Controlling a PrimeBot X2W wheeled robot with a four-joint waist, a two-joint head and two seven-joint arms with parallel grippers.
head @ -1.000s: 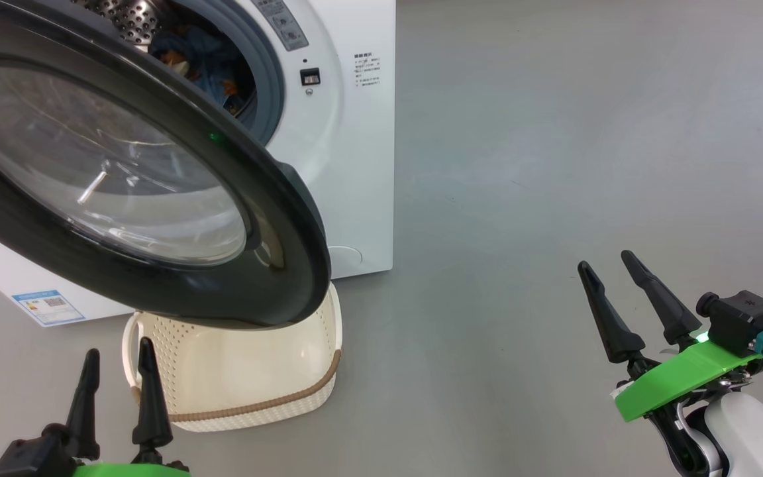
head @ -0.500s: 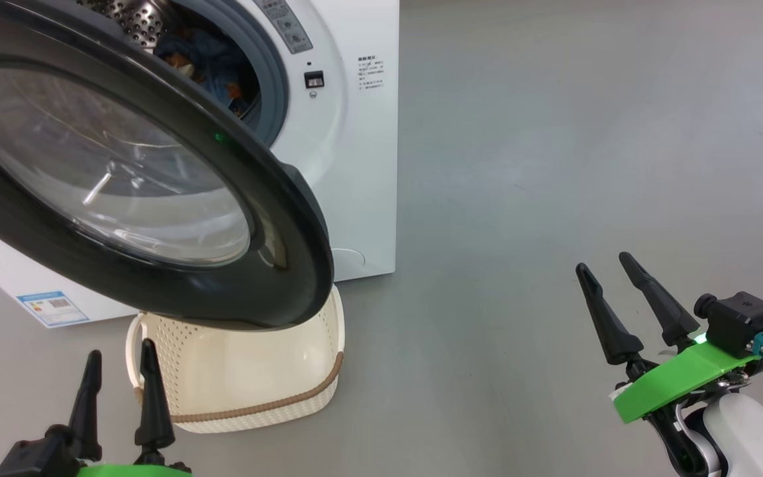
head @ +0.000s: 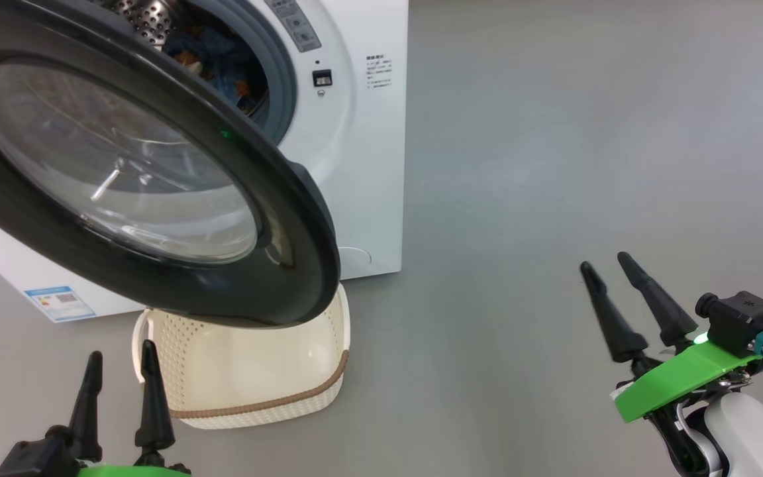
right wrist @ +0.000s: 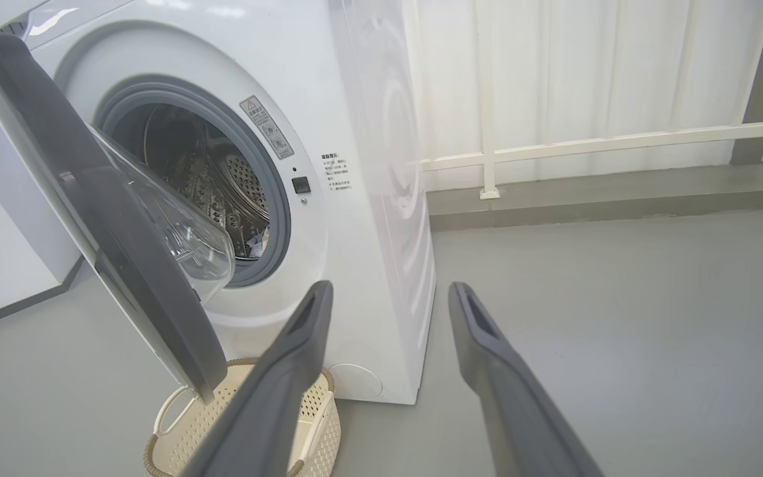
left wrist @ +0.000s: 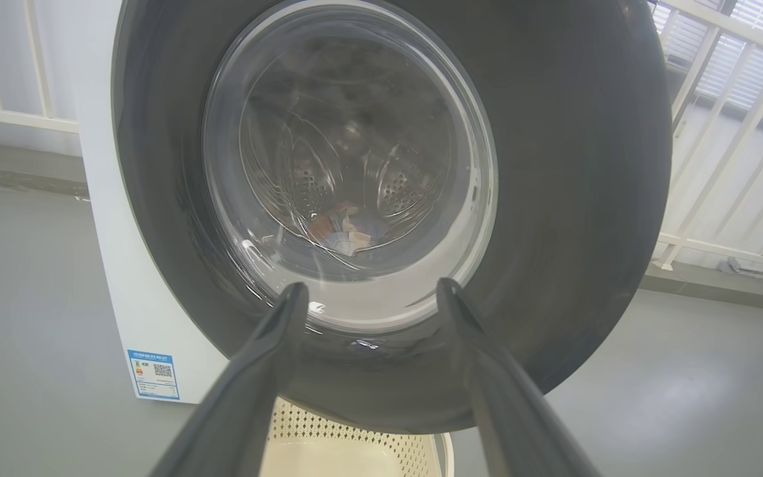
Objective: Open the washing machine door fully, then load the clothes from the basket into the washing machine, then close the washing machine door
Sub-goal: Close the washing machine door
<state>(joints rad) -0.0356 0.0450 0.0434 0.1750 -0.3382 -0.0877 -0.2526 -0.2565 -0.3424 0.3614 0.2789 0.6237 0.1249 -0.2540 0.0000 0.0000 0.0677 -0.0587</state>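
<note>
Washing machine door (head: 289,218): ajar, above basket (head: 255,404)
Clothes (head: 222,56): inside drum (head: 145,18)
Left end effector (head: 121,351): released, empty
Right end effector (head: 605,264): released, empty

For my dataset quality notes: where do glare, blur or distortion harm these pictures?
Head view: streaky reflections cross the washing machine door. Left wrist view: the left gripper is out of focus, and the clothes look warped through the glass. Right wrist view: pale glare lies on the washing machine.
</note>
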